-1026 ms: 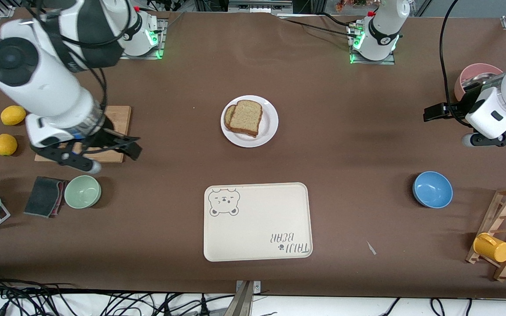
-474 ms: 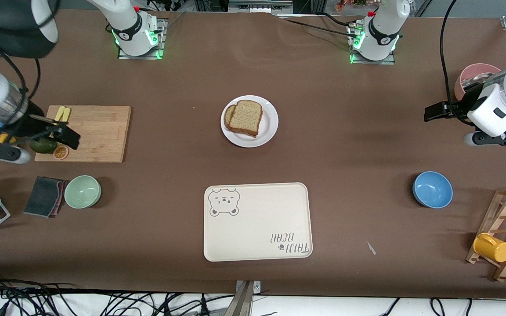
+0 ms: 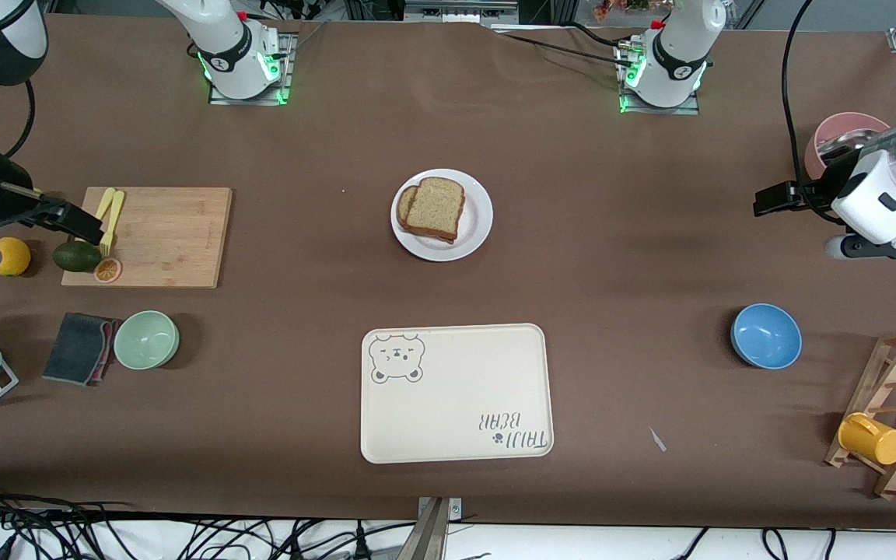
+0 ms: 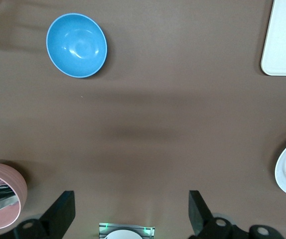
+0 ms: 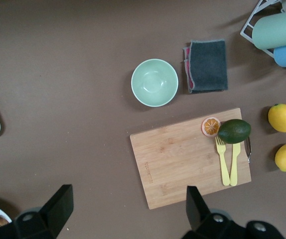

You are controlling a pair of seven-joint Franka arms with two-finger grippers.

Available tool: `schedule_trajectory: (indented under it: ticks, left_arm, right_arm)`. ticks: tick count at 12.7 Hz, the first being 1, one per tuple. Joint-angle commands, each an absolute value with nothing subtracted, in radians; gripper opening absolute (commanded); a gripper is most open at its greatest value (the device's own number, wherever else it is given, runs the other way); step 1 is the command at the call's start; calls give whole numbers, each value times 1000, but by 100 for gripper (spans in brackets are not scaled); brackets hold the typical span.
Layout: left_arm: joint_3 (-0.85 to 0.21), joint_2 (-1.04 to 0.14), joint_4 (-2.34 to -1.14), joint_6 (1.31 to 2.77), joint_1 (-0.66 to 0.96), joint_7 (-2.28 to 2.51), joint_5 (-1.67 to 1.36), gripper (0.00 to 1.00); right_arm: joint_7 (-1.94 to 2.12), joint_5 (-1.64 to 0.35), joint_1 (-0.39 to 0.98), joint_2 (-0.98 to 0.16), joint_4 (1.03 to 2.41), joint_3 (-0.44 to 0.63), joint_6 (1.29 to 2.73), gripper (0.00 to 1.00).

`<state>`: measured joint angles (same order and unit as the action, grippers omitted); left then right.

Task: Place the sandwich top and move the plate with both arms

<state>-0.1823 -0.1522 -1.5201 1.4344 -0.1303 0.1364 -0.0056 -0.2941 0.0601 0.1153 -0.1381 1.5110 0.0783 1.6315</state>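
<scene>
The sandwich top (image 3: 434, 207), a speckled tan slice with darker crust, already lies on the lower slice on the round, smooth white plate (image 3: 478, 222) mid-tabletop (image 3: 611, 257), farther from the front camera than the cream tray (image 3: 456, 404). To move it well, each arm should grip an opposite rim edge and lift level. The left gripper (image 4: 130, 214) hangs empty and wide open over the left arm's end; the right gripper (image 5: 128, 211), equally open and empty, is over the wooden board (image 5: 183, 159).

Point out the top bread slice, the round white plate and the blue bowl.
Speckled tan bread slice (image 3: 435, 206), front view, centre of its top face.
Round white plate (image 3: 479, 222), front view, bare rim.
Blue bowl (image 4: 76, 45), left wrist view, inside of the bowl.
</scene>
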Motion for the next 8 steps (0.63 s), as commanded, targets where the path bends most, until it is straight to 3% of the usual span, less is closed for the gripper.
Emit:
schedule_trajectory:
  ticks: [1, 5, 8]
  left_arm:
    - [-186, -179, -1496, 1430, -121, 141, -9, 100]
    - [-186, -218, -1499, 1518, -121, 169, -50, 100]
    - [-192, -265, -1499, 1597, -107, 253, -67, 100]
  right_arm:
    - [-282, 31, 94, -43, 1647, 40, 1718, 100]
    - [-244, 25, 92, -51, 1640, 49, 1710, 100]
    - [-190, -89, 92, -54, 1618, 110, 1720, 100]
